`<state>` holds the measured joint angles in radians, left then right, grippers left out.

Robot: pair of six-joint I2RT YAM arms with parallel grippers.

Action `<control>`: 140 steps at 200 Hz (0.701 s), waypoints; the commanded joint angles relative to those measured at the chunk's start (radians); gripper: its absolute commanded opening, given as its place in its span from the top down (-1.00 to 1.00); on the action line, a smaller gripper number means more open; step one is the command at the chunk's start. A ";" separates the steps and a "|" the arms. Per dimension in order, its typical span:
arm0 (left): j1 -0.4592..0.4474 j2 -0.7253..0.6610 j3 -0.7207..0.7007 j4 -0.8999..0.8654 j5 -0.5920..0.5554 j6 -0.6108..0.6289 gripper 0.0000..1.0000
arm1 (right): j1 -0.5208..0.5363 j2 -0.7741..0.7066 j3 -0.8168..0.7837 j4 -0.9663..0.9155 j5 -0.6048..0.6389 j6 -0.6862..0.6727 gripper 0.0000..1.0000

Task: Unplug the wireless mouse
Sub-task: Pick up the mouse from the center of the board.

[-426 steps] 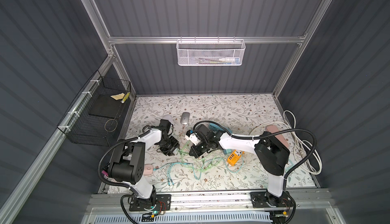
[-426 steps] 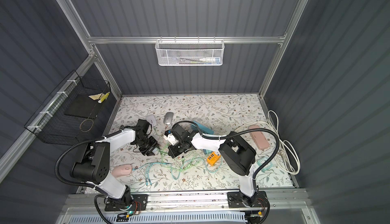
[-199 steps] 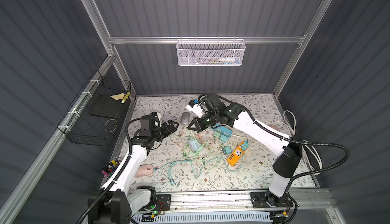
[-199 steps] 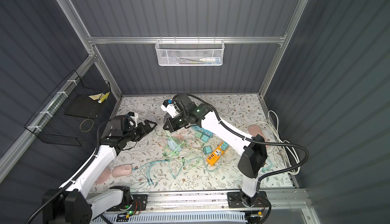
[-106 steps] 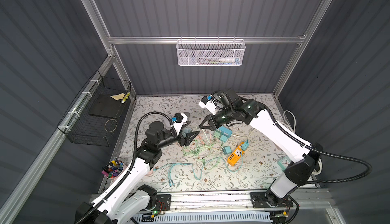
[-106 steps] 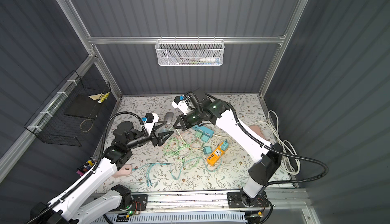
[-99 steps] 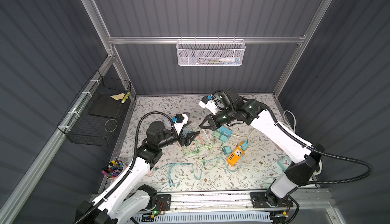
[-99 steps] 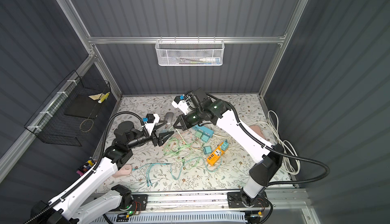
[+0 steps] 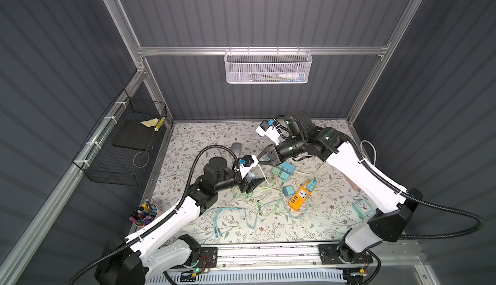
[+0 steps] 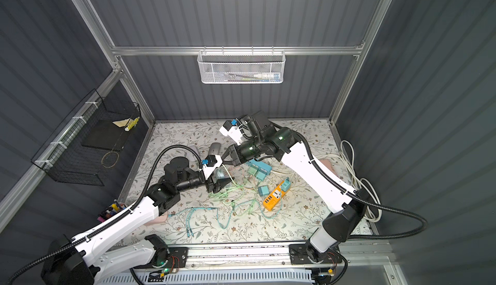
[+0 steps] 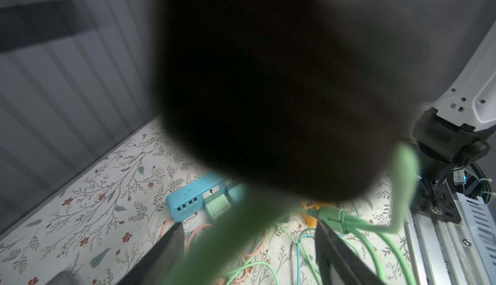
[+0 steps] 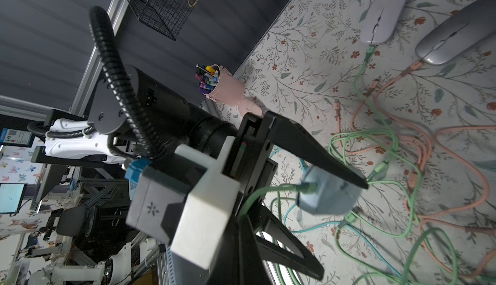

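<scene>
Two wireless mice lie at the back left: a lilac mouse with a green cable in its front, and a grey mouse with a salmon cable. My right gripper hangs above the mat, shut on the green cable. That cable ends in a pale blue adapter, blurred, beside one fingertip of my left gripper. The left jaws stand wide apart in the left wrist view, where a dark blur hides much.
A tangle of green, teal and salmon cables covers the mat's middle. An orange power strip, a blue USB hub, a teal clock and a pen cup stand around. A wire basket hangs on the left wall.
The left arm swung from the left edge to the middle and its jaws opened wider. The right gripper rose and moved back, and the two grippers now meet above the cables.
</scene>
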<state>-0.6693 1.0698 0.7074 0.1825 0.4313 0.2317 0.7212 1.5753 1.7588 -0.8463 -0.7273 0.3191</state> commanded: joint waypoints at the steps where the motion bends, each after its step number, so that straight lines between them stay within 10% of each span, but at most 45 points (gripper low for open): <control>1: -0.025 0.024 0.033 -0.019 -0.088 0.030 -0.52 | -0.004 -0.024 0.012 0.035 -0.034 0.017 1.00; 140: -0.032 0.030 0.024 -0.098 -0.308 0.026 -0.53 | -0.022 -0.053 0.081 0.036 0.005 0.057 1.00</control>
<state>-0.6979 1.0843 0.7219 0.1581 0.1963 0.2588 0.6910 1.5677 1.7767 -0.8467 -0.6743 0.3679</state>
